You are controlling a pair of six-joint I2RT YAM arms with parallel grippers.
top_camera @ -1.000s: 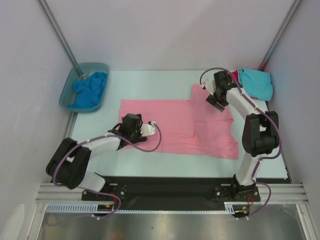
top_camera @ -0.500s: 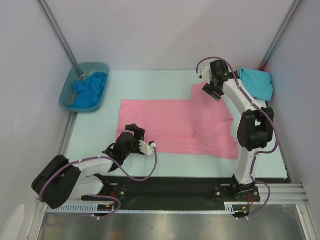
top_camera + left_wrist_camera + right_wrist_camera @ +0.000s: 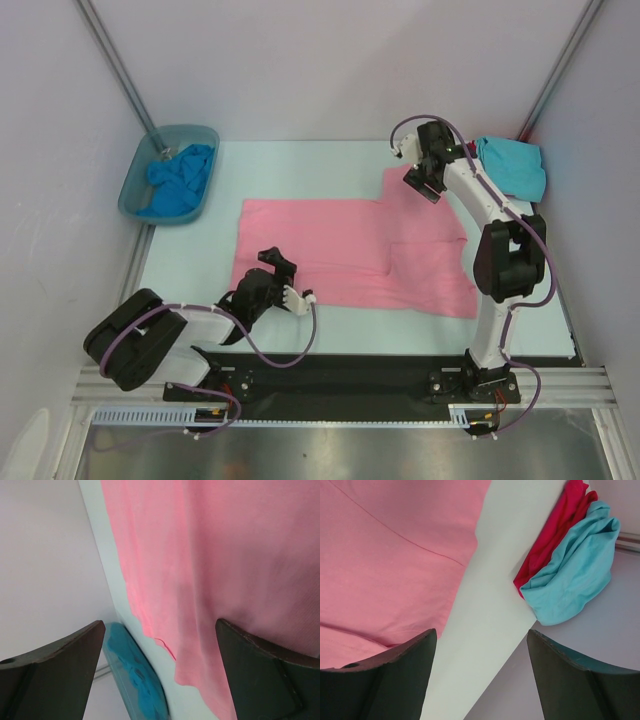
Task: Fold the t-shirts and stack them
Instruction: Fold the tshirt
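Observation:
The large light pink t-shirt [image 3: 350, 250] lies spread flat in the middle of the table; it also shows in the left wrist view [image 3: 210, 555] and the right wrist view [image 3: 385, 555]. My left gripper [image 3: 273, 266] is open and empty, low over the shirt's near-left corner [image 3: 160, 672]. My right gripper [image 3: 425, 186] is open and empty above the shirt's far-right edge [image 3: 482, 675]. The turquoise t-shirt [image 3: 512, 165] lies bunched at the back right on the red one [image 3: 555, 530]. The brighter blue t-shirt [image 3: 180, 180] lies crumpled in the tub.
The translucent grey-blue tub [image 3: 135, 190] stands at the back left, by a metal post [image 3: 115, 70]. White walls close in the left, back and right sides. The arms' black base rail [image 3: 340, 375] runs along the near edge.
My left gripper has turned but stayed over the shirt's near-left corner. My right gripper has shifted a little farther back along the shirt's far-right edge.

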